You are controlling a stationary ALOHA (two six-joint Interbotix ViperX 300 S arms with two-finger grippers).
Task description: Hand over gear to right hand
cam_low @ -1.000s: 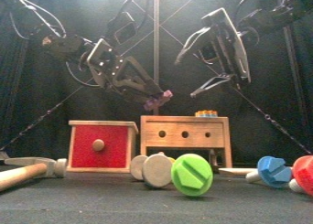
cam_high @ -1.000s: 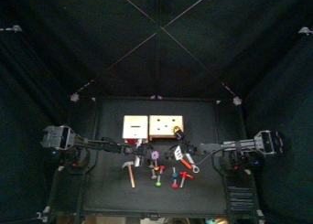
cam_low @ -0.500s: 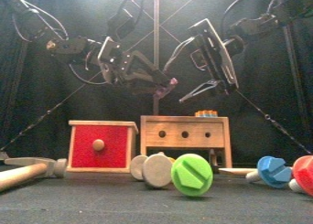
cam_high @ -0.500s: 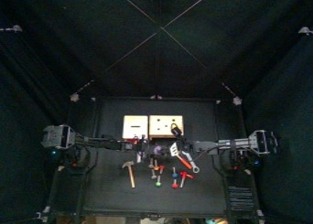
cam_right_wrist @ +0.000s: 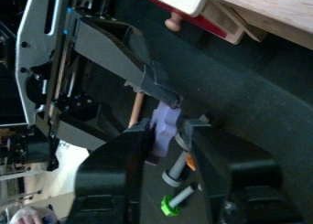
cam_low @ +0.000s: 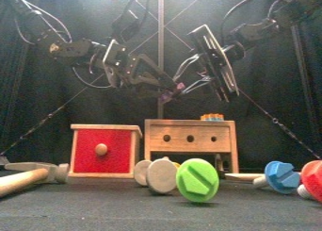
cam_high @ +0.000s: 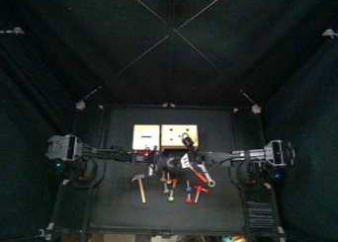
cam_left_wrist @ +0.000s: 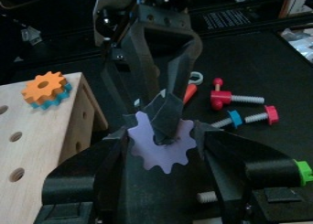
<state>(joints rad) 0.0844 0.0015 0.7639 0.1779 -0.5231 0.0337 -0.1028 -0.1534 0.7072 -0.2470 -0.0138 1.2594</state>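
Observation:
The purple gear (cam_low: 185, 85) hangs in the air above the table in front of the boxes. My left gripper (cam_low: 172, 83) is shut on it; in the left wrist view the gear (cam_left_wrist: 164, 144) sits between its jaws. The right hand's gripper (cam_low: 198, 81) has come in from the right and meets it head-on. Its jaws are open and stand on either side of the gear's far edge (cam_right_wrist: 166, 129). One of its fingers (cam_left_wrist: 167, 106) lies across the gear's upper teeth. In the top view both grippers meet over the table's middle, left (cam_high: 166, 159) and right (cam_high: 191, 159).
Below stand a red box (cam_low: 104, 152) and a wooden box (cam_low: 190, 140) with an orange gear (cam_left_wrist: 47, 88) on top. A hammer (cam_low: 23, 181), a green screw (cam_low: 197, 179), a blue one (cam_low: 280, 174) and a red one (cam_low: 312, 178) lie in front.
The left gripper has raised the gear a little. The right gripper has moved left and down until its jaws reach the gear.

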